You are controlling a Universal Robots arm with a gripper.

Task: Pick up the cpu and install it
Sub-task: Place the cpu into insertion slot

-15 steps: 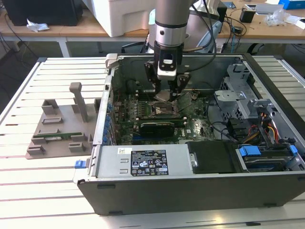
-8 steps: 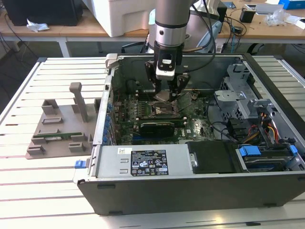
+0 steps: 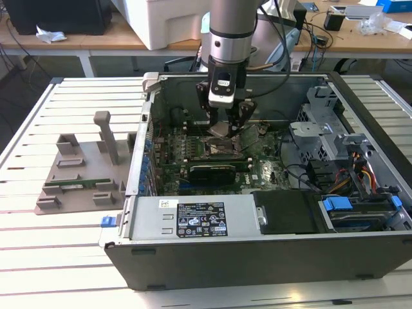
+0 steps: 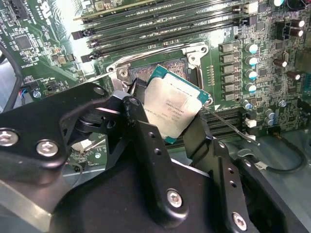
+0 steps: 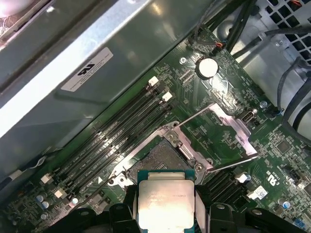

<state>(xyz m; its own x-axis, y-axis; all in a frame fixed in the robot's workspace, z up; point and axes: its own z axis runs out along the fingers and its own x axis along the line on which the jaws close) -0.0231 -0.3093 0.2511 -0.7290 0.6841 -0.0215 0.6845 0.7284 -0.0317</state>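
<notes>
The cpu (image 3: 220,128) is a flat square chip with a silver metal top and a thin green rim. My gripper (image 3: 224,122) is shut on it, a black finger (image 4: 146,131) pressing on each of two opposite edges. The chip (image 4: 173,109) hangs tilted just above the open socket (image 4: 156,73) on the green motherboard inside the opened computer case (image 3: 148,161). In the first wrist view the cpu (image 5: 165,200) sits between the fingers of the gripper (image 5: 165,209), close beside the bare socket (image 5: 161,156), whose metal load plate (image 5: 228,133) is swung open.
Memory slots (image 5: 121,131) run alongside the socket. A black card (image 3: 212,171) lies in front of it, and a power supply (image 3: 193,219) fills the case's near side. Drive cages and cables (image 3: 335,148) crowd the exterior view's right. A grey holder (image 3: 84,170) with a green memory stick stands at its left.
</notes>
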